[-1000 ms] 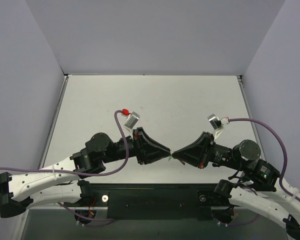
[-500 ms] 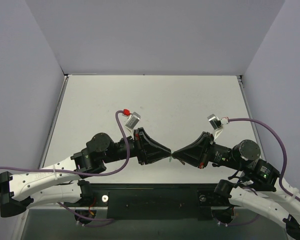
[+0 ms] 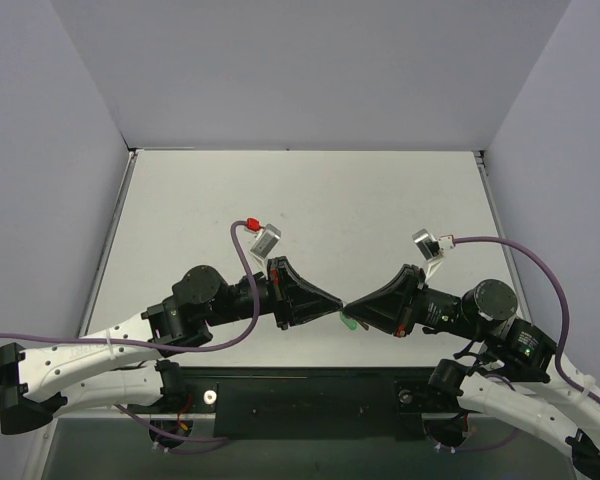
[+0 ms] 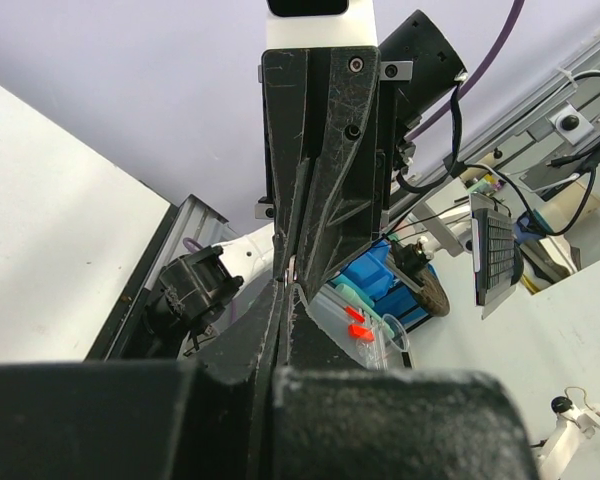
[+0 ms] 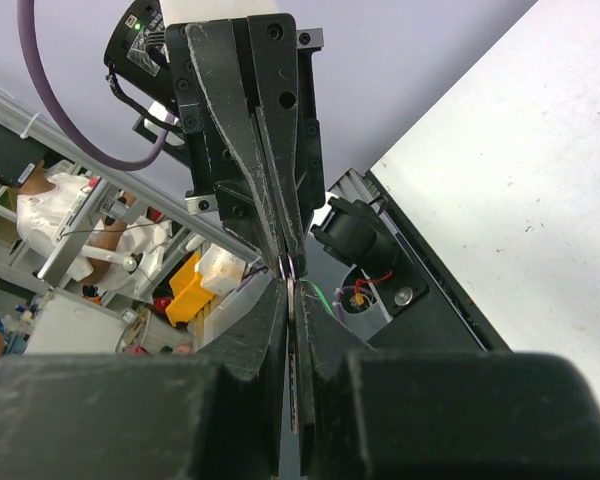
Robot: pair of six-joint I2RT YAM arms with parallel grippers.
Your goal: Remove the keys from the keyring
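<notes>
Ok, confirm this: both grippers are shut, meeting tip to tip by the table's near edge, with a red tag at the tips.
Not red: the top external view shows a green tag. The rest holds: left gripper and right gripper shut, tip to tip, by the near edge of the table.

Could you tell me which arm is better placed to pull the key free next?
Probably left: the left fingers and right fingers are shut tip to tip, and the keyring hangs at the right tips, so right can hold while left pulls away.
</notes>
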